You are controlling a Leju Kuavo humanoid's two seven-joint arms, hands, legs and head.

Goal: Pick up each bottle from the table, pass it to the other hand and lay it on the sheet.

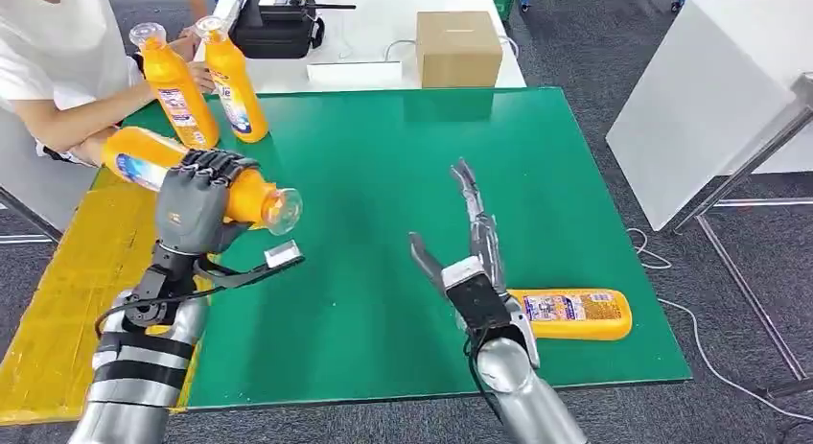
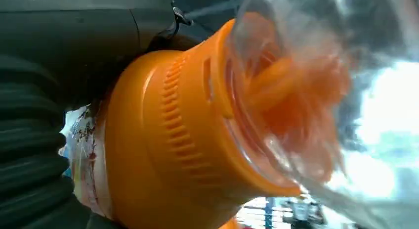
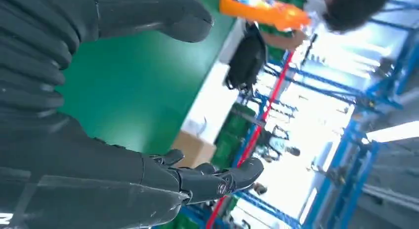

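Green matting covered the counter (image 1: 383, 175), with a yellow sheet (image 1: 67, 271) lying along its left side and grey carpet around it. Above the seam between the two, the left hand (image 1: 197, 199) gripped an orange bottle (image 1: 144, 156) around its middle, holding it on its side in the air with the clear cap (image 1: 283, 211) pointing toward the right hand; its fingers (image 1: 216, 161) were wrapped over the body. In the left wrist view the ribbed orange collar (image 2: 173, 140) and clear cap of that bottle sat close against the hand's grey cover.

The right hand (image 1: 470, 247) hovered over the green mat near its front, holding nothing, its fingers (image 1: 475, 209) stretched straight and apart from the thumb. Just beside its wrist, a second orange bottle (image 1: 575, 313) lay on its side on the mat near the front right corner.

At the far left corner two more orange bottles (image 1: 182, 80) stood upright, side by side, with a person's hand (image 1: 201, 75) resting on them; the person in a white shirt (image 1: 58, 41) leaned on the counter's edge. Beyond the mat, a white table (image 1: 383, 32) carried a cardboard box (image 1: 458, 48) and a black bag (image 1: 278, 27). A white panel (image 1: 709, 99) stood off to the right.
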